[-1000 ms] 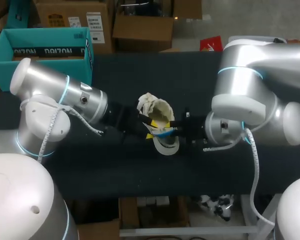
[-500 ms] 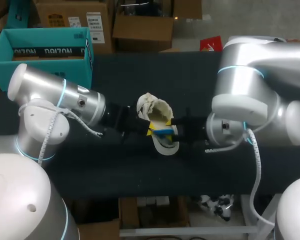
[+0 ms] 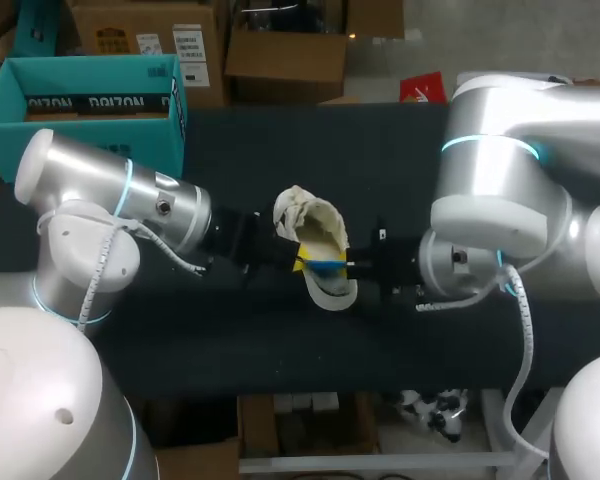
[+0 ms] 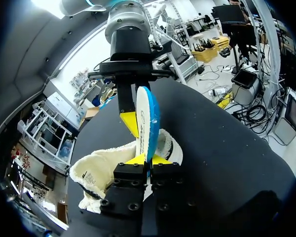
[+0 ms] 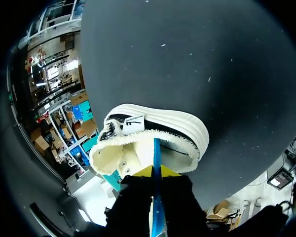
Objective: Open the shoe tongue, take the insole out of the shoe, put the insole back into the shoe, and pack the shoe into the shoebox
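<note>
A cream fleece-lined shoe [image 3: 315,228] with a white sole lies mid-table, its opening facing my right arm. A thin insole [image 3: 326,266] with a blue face stands on edge over the shoe's opening. My left gripper [image 3: 296,262] is shut on one end of it, and my right gripper [image 3: 346,266] is shut on the other. In the left wrist view the left gripper [image 4: 148,159] pinches the insole [image 4: 148,116] over the shoe [image 4: 101,170], with the right gripper [image 4: 134,121] at the far end. In the right wrist view the right gripper [image 5: 156,172] clamps the insole [image 5: 157,150] above the shoe [image 5: 158,129].
An open teal shoebox [image 3: 90,95] stands at the table's back left corner, behind my left arm. The black table [image 3: 380,150] stretches bare behind and in front of the shoe.
My left gripper has shut on the insole's near end. My right gripper let go for a moment and gripped the insole again, and the right arm shifted slightly toward the front.
</note>
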Available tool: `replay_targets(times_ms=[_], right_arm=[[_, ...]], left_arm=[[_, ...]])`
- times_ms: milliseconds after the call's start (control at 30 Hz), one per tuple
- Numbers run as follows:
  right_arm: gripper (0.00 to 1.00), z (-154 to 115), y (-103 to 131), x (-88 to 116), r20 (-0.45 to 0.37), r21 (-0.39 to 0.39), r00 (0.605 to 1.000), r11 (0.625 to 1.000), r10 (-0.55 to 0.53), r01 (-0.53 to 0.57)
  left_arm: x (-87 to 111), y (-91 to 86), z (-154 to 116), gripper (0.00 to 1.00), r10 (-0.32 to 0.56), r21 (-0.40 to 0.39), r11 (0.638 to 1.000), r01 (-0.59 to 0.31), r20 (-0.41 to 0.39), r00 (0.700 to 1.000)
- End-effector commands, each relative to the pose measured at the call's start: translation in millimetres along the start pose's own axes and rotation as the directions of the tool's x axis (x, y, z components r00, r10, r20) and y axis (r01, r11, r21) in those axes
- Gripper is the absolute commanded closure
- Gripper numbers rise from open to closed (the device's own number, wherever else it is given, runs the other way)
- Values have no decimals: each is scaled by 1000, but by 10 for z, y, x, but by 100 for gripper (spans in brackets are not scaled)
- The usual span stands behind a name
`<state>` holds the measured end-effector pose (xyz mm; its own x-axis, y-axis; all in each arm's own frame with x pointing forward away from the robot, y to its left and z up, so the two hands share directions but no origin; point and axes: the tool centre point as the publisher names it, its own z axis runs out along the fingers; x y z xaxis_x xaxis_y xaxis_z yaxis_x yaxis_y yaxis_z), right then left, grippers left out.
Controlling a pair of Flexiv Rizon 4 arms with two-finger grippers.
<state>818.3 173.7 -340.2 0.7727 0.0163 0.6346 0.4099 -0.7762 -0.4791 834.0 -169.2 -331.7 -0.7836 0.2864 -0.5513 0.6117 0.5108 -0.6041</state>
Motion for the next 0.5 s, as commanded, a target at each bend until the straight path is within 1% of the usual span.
replay_targets(times_ms=[33,133,200,233,267,500], right_arm=[[79,61,-13,-33,-11,4,1000,1000,0,0],[78,70,-20,-34,-8,9,1000,1000,0,1],[80,73,-26,-29,-8,10,1000,1000,-2,2],[97,73,-29,-26,-8,10,1000,1000,-3,3],[100,72,-32,-24,-9,10,1000,1000,-4,4],[100,97,-23,13,-18,-4,1000,1000,-19,19]], left_arm=[[11,-25,47,100,0,-4,1000,0,7,1000],[10,-23,66,100,0,-5,1000,0,7,1000],[9,-18,83,100,-1,-6,1000,1,5,1000],[8,-17,89,100,-1,-7,1000,1,4,1000],[6,-16,95,100,-2,-7,1000,2,3,1000],[-30,23,144,100,-3,-34,999,3,9,1000]])
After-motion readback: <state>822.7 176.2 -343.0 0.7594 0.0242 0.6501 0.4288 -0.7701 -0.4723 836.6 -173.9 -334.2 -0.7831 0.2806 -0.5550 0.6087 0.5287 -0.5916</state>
